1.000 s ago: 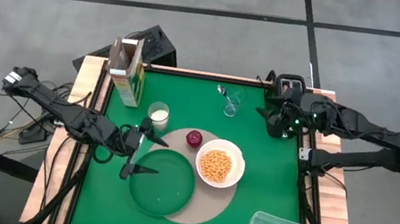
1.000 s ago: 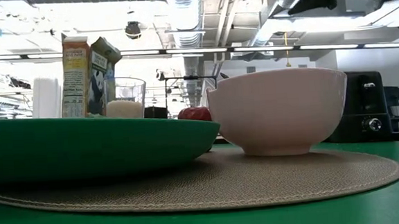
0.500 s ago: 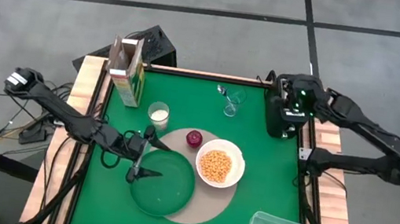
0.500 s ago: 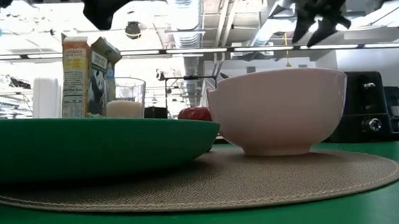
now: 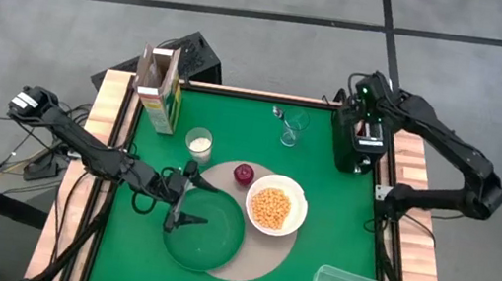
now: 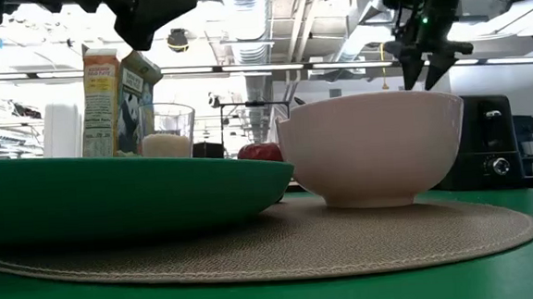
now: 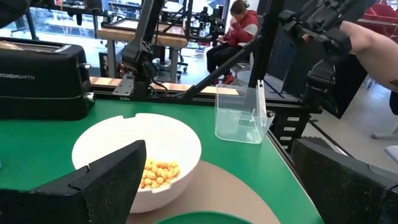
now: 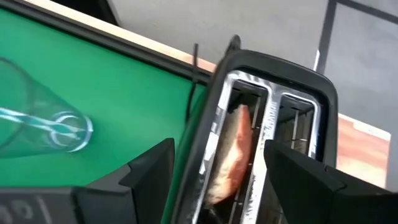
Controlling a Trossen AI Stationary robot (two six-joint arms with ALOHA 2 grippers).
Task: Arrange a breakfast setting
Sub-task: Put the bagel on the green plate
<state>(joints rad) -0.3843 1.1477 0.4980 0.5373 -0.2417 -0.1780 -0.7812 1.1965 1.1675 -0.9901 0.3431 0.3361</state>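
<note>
Green table (image 5: 322,201): right gripper (image 5: 365,128) half-open over toaster (image 5: 354,148).

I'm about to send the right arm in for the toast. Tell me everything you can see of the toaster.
The toaster is a black, two-slot box with shiny metal rims around the slots, standing upright at the green table's far right edge. One slice of browned toast stands in one slot; the other slot looks empty. The right gripper hangs open above it, touching nothing. The clear glass holding the spoon stands apart on its left.
</note>
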